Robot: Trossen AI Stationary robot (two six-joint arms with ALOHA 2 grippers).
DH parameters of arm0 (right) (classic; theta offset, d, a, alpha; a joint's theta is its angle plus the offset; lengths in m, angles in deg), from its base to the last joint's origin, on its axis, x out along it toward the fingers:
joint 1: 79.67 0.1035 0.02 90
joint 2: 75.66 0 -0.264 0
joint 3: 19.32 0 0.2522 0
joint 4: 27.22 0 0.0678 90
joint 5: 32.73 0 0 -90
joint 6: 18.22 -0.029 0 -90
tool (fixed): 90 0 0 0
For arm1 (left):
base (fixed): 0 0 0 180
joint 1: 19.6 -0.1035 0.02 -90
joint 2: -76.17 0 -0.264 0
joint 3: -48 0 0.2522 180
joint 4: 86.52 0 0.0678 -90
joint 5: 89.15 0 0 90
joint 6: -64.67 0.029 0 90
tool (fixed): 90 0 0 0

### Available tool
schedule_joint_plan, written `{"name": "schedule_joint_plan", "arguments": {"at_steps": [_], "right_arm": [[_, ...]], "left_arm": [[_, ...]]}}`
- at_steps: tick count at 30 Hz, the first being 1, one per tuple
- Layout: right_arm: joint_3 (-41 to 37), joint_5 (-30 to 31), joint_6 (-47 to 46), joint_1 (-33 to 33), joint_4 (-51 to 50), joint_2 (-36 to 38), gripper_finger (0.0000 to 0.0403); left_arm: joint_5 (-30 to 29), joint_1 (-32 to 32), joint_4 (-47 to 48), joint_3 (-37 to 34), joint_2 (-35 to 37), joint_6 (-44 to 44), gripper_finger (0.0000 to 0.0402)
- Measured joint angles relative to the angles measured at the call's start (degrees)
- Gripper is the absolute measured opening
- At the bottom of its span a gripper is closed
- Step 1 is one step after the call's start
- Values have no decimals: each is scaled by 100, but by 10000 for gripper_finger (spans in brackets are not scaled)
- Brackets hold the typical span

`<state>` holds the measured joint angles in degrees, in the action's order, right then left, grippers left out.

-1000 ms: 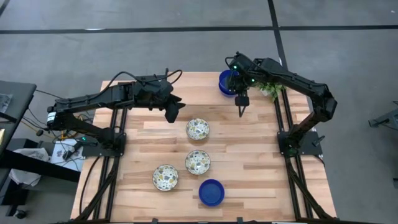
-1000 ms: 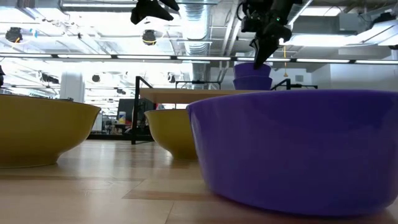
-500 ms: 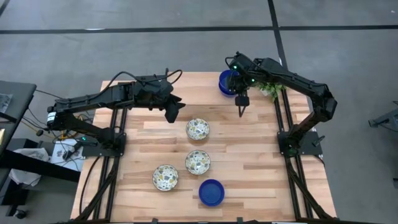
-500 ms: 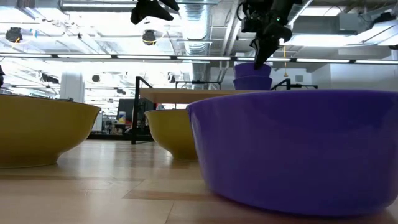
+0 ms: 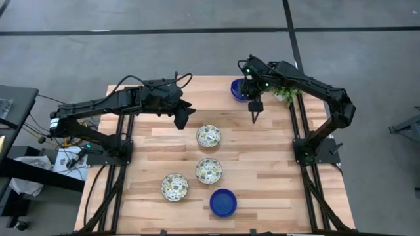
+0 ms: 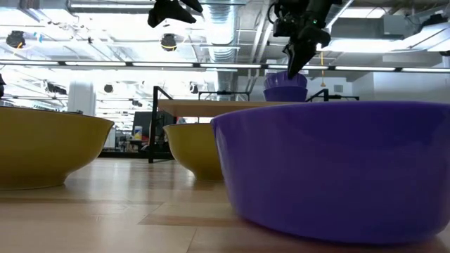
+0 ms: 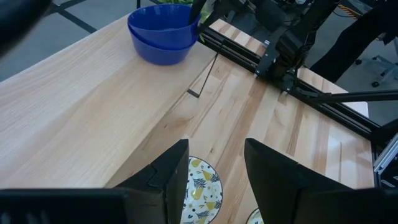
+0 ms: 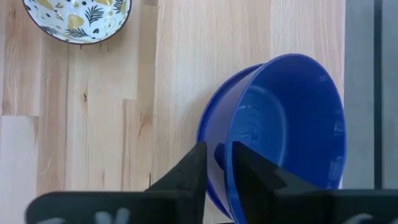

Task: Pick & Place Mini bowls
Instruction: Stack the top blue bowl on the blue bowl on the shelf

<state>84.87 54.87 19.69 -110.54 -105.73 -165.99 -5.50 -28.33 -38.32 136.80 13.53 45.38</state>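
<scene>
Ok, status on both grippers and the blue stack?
Right gripper slightly open at top blue bowl, tilted on the lower one. Left gripper open, above a patterned bowl. Nothing in the way.

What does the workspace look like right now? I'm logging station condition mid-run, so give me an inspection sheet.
Surface: pale wooden table, bare between items.
Job's things: three patterned bowls in the middle; one blue bowl near the front edge; two stacked blue bowls at the far right corner, the upper one tilted.
Clutter: green plant beside the stack.
Grippers: right gripper slightly open at the upper bowl's rim; left gripper open, hovering above the nearest patterned bowl.
Cables: black cables along the left arm; more beside its base.
Surroundings: grey floor, a side table at left; no person seen.
</scene>
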Motion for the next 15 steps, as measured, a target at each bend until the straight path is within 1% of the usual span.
{"name": "schedule_joint_plan", "arguments": {"at_steps": [5,12,15], "right_arm": [[0,-2,2,0,2,1,85],[0,18,7,67,8,55,85],[2,230,47,130,51,146,82]], "left_arm": [[-1,0,2,0,0,0,154],[0,0,2,0,0,0,154],[0,0,4,0,0,0,154]]}}
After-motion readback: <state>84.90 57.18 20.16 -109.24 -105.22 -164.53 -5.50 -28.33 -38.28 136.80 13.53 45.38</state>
